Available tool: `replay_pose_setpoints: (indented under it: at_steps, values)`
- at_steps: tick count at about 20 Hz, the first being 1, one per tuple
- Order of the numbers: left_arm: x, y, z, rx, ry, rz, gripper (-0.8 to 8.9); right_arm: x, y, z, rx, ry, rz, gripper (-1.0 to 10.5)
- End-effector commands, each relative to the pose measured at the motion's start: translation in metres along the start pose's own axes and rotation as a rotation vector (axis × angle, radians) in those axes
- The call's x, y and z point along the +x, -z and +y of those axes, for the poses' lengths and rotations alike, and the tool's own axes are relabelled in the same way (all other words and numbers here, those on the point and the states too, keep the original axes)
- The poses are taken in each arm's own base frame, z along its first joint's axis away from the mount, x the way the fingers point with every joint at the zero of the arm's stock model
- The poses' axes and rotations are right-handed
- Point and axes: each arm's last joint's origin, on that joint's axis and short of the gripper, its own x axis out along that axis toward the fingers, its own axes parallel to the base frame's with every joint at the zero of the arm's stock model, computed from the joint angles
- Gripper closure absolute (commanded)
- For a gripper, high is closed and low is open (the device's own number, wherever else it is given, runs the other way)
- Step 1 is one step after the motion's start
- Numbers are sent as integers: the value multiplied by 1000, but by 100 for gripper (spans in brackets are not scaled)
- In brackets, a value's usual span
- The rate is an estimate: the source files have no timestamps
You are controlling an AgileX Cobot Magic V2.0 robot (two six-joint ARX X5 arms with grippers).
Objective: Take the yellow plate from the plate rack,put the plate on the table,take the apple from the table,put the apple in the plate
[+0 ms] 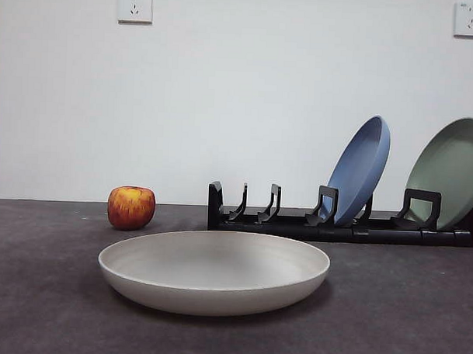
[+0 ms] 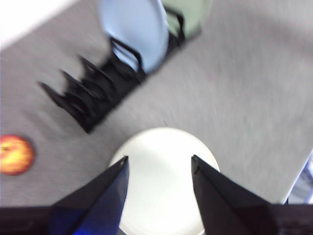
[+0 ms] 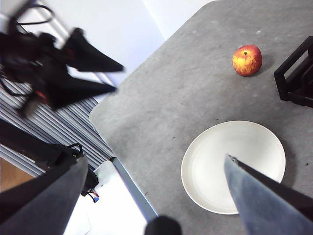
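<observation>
A: Where is the yellow plate?

B: It lies flat on the table, right side up, in front of the plate rack and apart from it. Nothing is in it.

A: And the apple?

B: It stands on the table, beside the empty end of the rack and behind the plate, touching neither.

A: What does the rack hold?

B: A blue plate and a green plate, each leaning in its own slot (the other slots hold nothing).

A: State of the left gripper?

B: Its jaws stand apart and grip nothing. It hangs above the plate; its wrist view is blurred.

A: The right gripper?

B: Its jaws stand wide apart and hold nothing. It is high above the table, with the plate and the apple below it. Its wrist view also shows the other arm as a dark blur beyond the table's edge.
</observation>
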Motion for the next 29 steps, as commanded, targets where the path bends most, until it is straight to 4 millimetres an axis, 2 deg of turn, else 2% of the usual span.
replay_pose_setpoints:
  at_steps: [1,4,10,12,15,19,21,26,29]
  values:
    - [-23,2,7,-66,-9,-55,803,0,-1,1,-17,-3,-4,474]
    - [-43,6,11,-88,-9,-97,822,0,-1,1,-14,-3,-3,474]
    - [-59,15,13,-102,8,-86,822,9,-4,4,-40,-24,21,474]
    - [-67,17,12,-107,91,-105,822,19,-12,2,-53,8,10,473]
    - [-84,23,16,-150,80,-144,821,44,-28,-3,-84,66,-26,473]
    - [-110,41,27,-227,-169,-162,821,103,-52,-8,-165,172,-2,469]
    - [-117,51,30,-240,-201,-125,821,140,-69,-7,-212,202,44,464]
    - [-126,67,34,-283,-323,-57,821,238,-114,-22,-264,221,158,432]
    - [-127,71,36,-285,-387,-32,821,273,-125,-37,-275,234,204,431]
